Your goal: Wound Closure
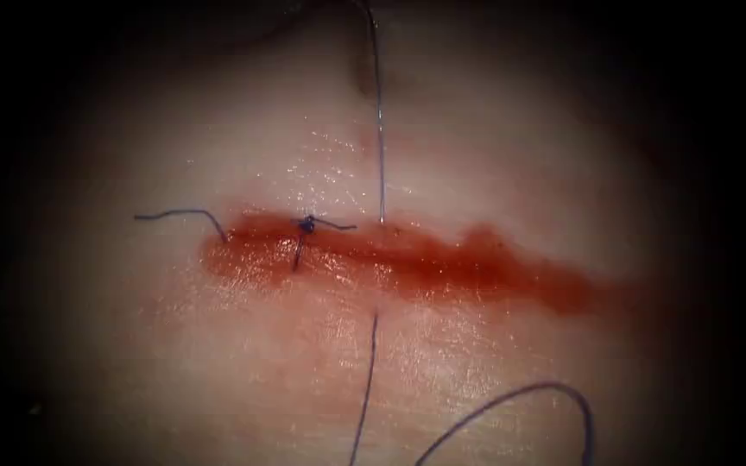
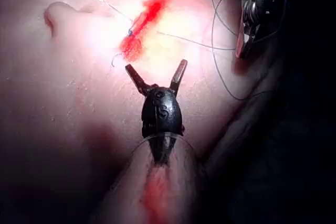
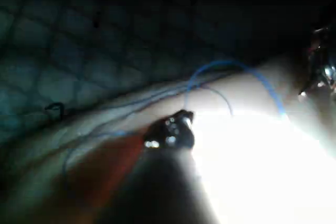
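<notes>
Nearest the endoscope, a loop of blue thread (image 1: 524,406) arcs over the pale tissue (image 1: 218,362) on the near side of the cut. Just left of it a single strand climbs to the cut (image 1: 442,263), meets its near edge, and comes out again at the far edge, running straight up and away. Red fluid (image 1: 511,272) fills the cut from left to right. Toward its left end sits a tied knot (image 1: 306,225) with two short cut ends, one trailing out to the left over the tissue.

From the left wrist, the left tool (image 2: 156,75) hovers above the tissue with both jaws spread wide, holding nothing. The knot and the red cut lie just beyond its tips, apart from them. Thread strands pass to the side of it, not touching the jaws. The right tool (image 2: 257,9) stands farther off, thread looping close around it.

From the right wrist, that tool's tip is a dark shape; jaw state cannot be told. Needle cannot be made out.
</notes>
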Available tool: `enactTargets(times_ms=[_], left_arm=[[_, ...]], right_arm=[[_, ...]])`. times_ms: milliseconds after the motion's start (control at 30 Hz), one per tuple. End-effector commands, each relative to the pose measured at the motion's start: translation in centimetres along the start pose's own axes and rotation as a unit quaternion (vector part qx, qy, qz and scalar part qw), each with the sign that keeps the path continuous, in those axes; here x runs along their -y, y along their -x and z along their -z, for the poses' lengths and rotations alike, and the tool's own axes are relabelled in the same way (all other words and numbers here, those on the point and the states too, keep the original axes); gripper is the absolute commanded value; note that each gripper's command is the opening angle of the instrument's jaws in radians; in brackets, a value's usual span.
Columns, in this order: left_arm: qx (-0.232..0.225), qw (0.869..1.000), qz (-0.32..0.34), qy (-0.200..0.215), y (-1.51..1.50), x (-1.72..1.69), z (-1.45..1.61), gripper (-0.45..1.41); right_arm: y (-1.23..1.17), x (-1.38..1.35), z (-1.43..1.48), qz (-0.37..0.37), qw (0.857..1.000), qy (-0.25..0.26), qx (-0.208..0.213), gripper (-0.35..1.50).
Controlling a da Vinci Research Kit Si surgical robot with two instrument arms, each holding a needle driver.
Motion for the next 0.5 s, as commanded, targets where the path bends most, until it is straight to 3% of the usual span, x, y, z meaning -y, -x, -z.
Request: enactTargets(times_ms=[33,267,300,367,467,500], left_arm=[[0.001,1.0,0.002,0.001,0.09,-0.07,-0.04,0.98],[0.002,1.0,0.001,0.001,0.12,-0.06,-0.04,0.96],[0.002,1.0,0.001,0.001,0.12,-0.06,-0.05,0.96],[0.003,1.0,0.0,0.001,0.14,-0.05,-0.05,0.96],[0.004,1.0,0.0,0.001,0.15,-0.05,-0.05,0.94],[0.004,1.0,-0.001,0.002,0.16,-0.04,-0.05,0.94]], right_arm=[[0.01,0.09,-0.07,-0.002,1.0,-0.004,0.0,-0.35],[-0.12,0.2,-0.01,-0.022,0.999,-0.043,-0.017,-0.35],[-0.13,0.2,0.01,-0.024,0.998,-0.045,-0.024,-0.21],[-0.15,0.2,0.12,-0.04,0.997,-0.052,-0.044,0.69],[-0.17,0.22,0.42,-0.058,0.996,-0.043,-0.054,1.23],[-0.18,0.22,0.54,-0.065,0.995,-0.042,-0.056,1.33]])
